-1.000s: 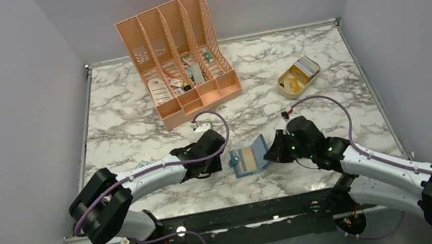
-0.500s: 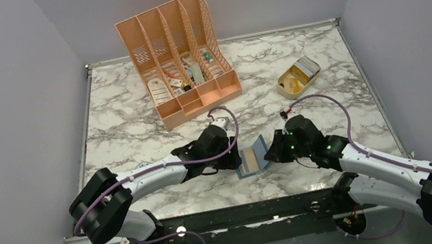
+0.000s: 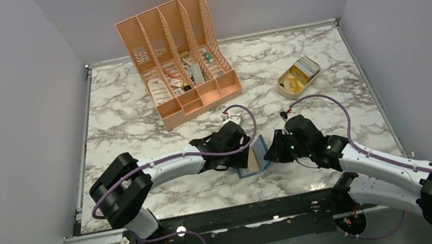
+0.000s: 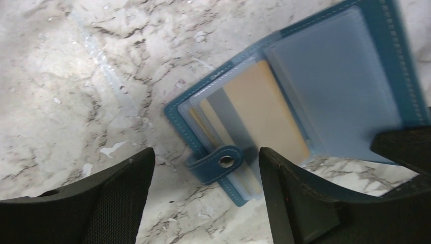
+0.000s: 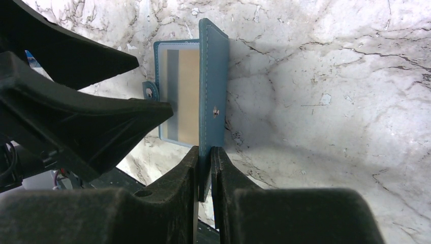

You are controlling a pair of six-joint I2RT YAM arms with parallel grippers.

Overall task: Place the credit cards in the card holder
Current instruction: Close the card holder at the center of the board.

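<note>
Status: right gripper point(image 5: 205, 152) clamps the teal-blue folding card holder point(image 5: 213, 86) half-open, my left gripper point(image 4: 206, 155) just moved over it and released, so the tan plastic card point(image 4: 264, 107) looks seated.

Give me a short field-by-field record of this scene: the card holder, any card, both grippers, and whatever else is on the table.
card holder: open on the marble table, one half flat, cover upright
credit card: tan, grey stripe, tucked in the flat half
right gripper: shut on the upright cover
left gripper: open above the snap tab, holding nothing
elsewhere: peach organizer and tan oval tray, far side
</note>
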